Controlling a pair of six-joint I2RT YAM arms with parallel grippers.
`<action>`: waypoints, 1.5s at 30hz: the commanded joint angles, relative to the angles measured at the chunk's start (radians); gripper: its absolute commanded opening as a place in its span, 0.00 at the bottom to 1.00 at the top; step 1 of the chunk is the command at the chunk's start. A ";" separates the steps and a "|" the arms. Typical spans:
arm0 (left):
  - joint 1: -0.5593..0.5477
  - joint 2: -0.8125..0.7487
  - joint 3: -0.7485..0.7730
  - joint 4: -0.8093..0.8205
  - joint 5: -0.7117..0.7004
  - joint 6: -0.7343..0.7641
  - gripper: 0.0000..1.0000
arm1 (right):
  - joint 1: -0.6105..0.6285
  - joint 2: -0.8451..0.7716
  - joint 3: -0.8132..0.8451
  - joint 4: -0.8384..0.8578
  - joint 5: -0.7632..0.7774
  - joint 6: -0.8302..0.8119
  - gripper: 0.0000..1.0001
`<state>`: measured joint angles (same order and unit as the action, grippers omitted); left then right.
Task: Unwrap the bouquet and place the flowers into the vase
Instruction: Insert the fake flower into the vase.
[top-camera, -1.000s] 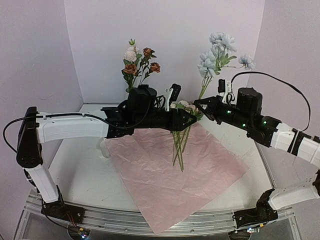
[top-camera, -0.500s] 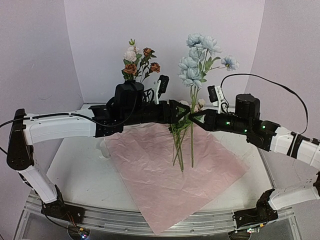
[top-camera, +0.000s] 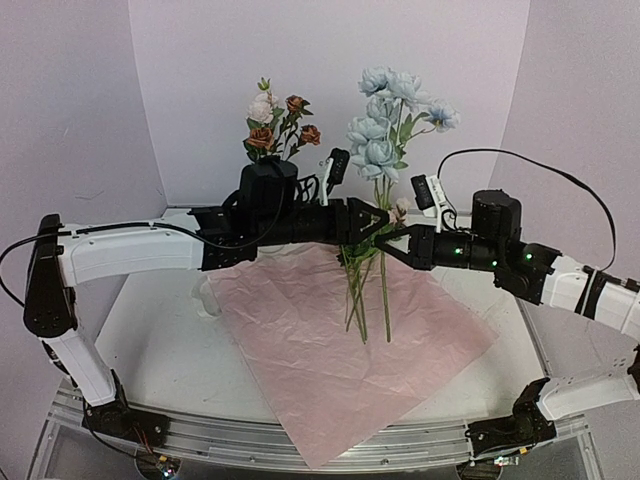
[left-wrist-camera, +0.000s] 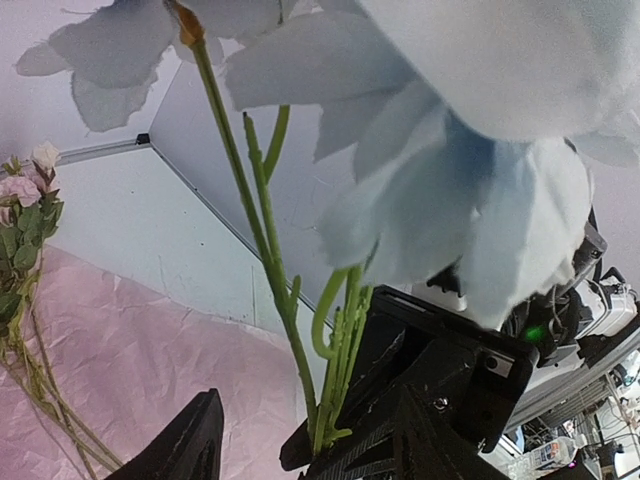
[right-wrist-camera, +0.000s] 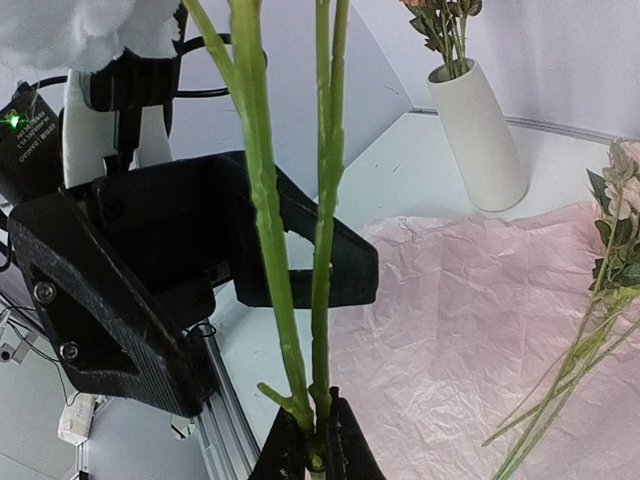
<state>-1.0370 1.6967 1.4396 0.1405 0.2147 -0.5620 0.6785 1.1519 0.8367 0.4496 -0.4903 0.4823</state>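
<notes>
— Blue flowers (top-camera: 385, 120) have shifted, see? 1 second ago they leaned out at the upper right; now they stand upright at the centre of the frame.
— Who's got them?
— The right gripper (right-wrist-camera: 312, 445), pinched tight on the green stems low down. The left gripper (top-camera: 380, 220) has swung in to meet it, jaws spread, just beside those stems but not closed on them.
— A handover, then?
— Looks that way to me. The vase (right-wrist-camera: 480, 140) sits at the back left, mostly hidden behind the left arm, with rust and pale roses (top-camera: 275, 125) already in it. That makes the left arm the nearer one.
— And the rest?
— Pink and cream stems (top-camera: 360, 290) lie on the opened pink paper (top-camera: 330, 370) mid-frame. Unwrapping looks done; I'd say 2 bunches are left to place.
</notes>
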 joint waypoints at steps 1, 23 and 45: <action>0.002 0.018 0.070 0.049 0.023 -0.017 0.53 | -0.002 -0.010 0.001 0.065 -0.041 -0.009 0.00; 0.003 0.038 0.107 0.054 -0.027 -0.017 0.33 | 0.007 0.020 -0.001 0.068 -0.050 -0.011 0.00; 0.003 0.009 0.063 0.053 -0.071 0.037 0.00 | 0.011 0.013 -0.015 0.066 -0.011 -0.008 0.46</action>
<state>-1.0367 1.7412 1.4991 0.1585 0.1837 -0.5715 0.6842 1.1778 0.8285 0.4655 -0.5116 0.4819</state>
